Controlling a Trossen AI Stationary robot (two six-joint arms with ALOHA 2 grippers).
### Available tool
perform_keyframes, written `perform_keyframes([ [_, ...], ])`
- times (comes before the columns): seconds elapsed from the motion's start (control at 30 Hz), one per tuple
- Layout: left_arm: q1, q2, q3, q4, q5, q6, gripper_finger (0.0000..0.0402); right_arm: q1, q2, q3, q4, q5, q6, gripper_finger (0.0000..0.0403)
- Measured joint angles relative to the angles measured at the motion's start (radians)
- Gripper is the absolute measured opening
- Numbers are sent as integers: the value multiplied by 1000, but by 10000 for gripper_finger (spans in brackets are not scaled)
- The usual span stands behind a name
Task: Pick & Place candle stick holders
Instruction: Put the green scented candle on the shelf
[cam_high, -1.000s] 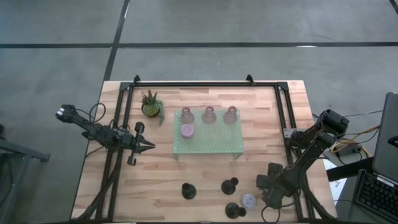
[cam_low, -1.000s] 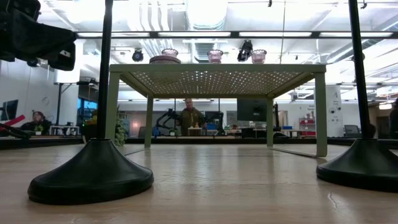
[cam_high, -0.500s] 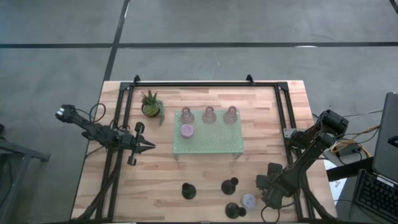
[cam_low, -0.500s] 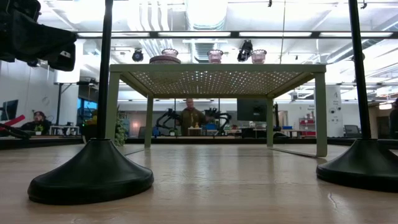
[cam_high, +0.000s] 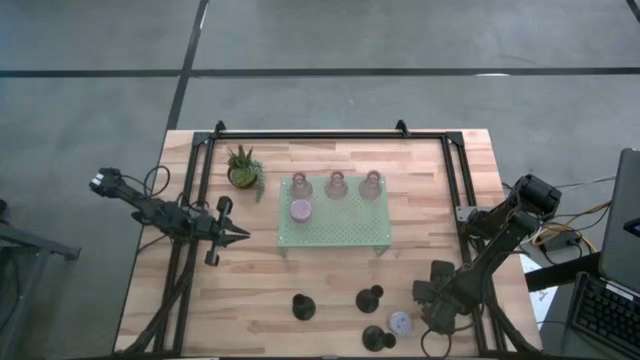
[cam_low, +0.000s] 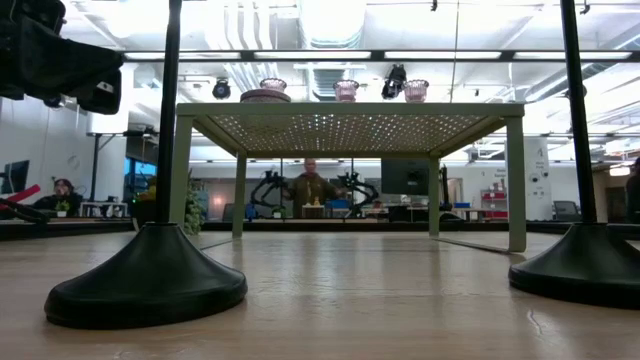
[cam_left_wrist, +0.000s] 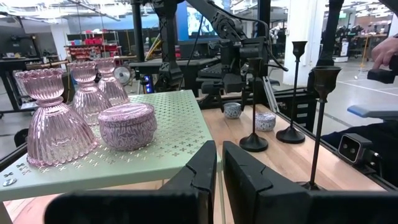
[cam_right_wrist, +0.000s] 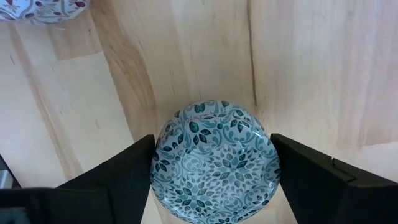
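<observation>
A round blue-patterned candle stick holder (cam_right_wrist: 214, 165) stands on the wooden table near its front right corner. My right gripper (cam_right_wrist: 213, 140) points straight down over it, one finger on each side; in the high view the gripper (cam_high: 437, 300) hides it. A pale patterned holder (cam_high: 400, 322) sits just beside it. Three black holders (cam_high: 370, 297) stand along the front edge. Three pinkish glass holders (cam_high: 336, 185) and a lilac one (cam_high: 301, 210) stand on the green tray (cam_high: 350, 228). My left gripper (cam_high: 237, 235) waits shut and level, left of the tray. My right gripper has the blue-patterned holder between its two fingers, whose inner faces (cam_right_wrist: 149, 163) meet the holder's round side wall (cam_right_wrist: 163, 155) on opposite sides. The fingers come from above, pointing down. The holder stands upright with its base on the table.
A small potted plant (cam_high: 243, 168) stands at the tray's far left corner. A black frame (cam_high: 310, 134) runs round the table's far and side edges. The black holders' tall stems (cam_left_wrist: 254, 93) rise close to my right arm. Bare wood lies between the tray and the front edge.
</observation>
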Motion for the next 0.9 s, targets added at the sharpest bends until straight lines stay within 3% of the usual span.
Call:
perform_keyframes([
  [0.37, 0, 0, 0, -1, 0, 0, 32, -86, -31, 94, -160, -6, -132, 288],
  [0.9, 0, 0, 0, -1, 0, 0, 32, -363, -40, 465, -518, 137, -510, 291],
])
